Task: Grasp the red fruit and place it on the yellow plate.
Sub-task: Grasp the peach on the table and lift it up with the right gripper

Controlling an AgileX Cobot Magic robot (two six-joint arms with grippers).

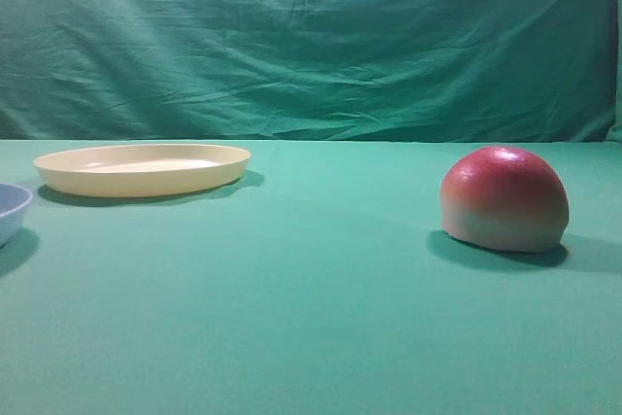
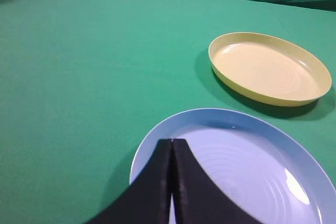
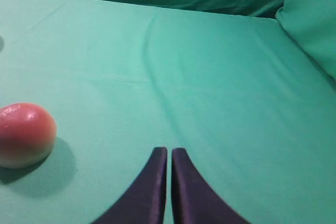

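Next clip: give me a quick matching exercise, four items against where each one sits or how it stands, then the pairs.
Items:
1. red fruit
2. yellow plate
3. light blue dish
4. right gripper

States:
A. jaws shut, holding nothing, fruit off to one side of it
B. directly under the left gripper
C. far left on the cloth, nothing on it
D. flat side down on the cloth, right of the high view

Pairs: 1-D, 2-C, 3-B, 4-A

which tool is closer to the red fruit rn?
Right. The right tool, shut, hangs over bare cloth with the red fruit off to its left. The left tool, also shut, hovers above the blue dish near the yellow plate; no fruit shows in its view.
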